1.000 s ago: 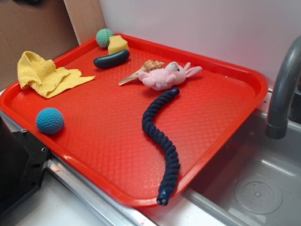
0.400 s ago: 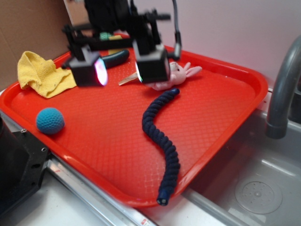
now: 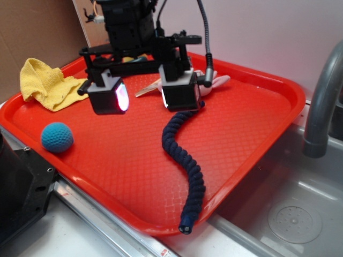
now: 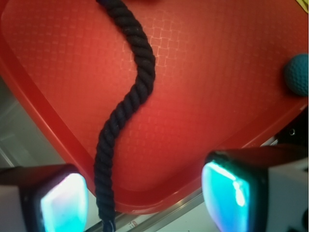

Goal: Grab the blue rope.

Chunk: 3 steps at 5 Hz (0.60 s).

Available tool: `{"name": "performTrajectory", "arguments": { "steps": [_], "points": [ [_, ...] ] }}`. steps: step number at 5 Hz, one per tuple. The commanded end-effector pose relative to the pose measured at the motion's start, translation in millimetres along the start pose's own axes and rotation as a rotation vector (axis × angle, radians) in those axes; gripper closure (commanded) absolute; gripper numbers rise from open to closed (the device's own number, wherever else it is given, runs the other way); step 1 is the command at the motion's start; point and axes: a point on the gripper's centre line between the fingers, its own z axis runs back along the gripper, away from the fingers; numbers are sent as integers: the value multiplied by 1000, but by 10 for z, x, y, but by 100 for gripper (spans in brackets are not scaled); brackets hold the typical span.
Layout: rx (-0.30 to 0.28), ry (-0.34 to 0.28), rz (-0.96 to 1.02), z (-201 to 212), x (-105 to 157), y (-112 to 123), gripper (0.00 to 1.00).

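Partly, one pad (image 3: 181, 96) hides the blue rope's (image 3: 185, 160) far end.

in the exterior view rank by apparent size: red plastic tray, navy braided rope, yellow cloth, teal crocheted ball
1. Red plastic tray
2. Navy braided rope, the longest item
3. Crumpled yellow cloth
4. Teal crocheted ball; it sits nearer the camera yet looks smallest.

text: none legible | labels: 0 | wrist view perhaps too blurred
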Motion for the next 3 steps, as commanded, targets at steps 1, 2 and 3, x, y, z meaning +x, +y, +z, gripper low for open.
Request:
{"name": "performTrajectory", "arguments": {
  "steps": [1,2,3],
  "points": [
    [13,-4,-21,-183,103,47,0],
    [-6,35,1,-355,132,2,0],
    [-49,5,-47,-475,147,-82,0]
  ]
}}
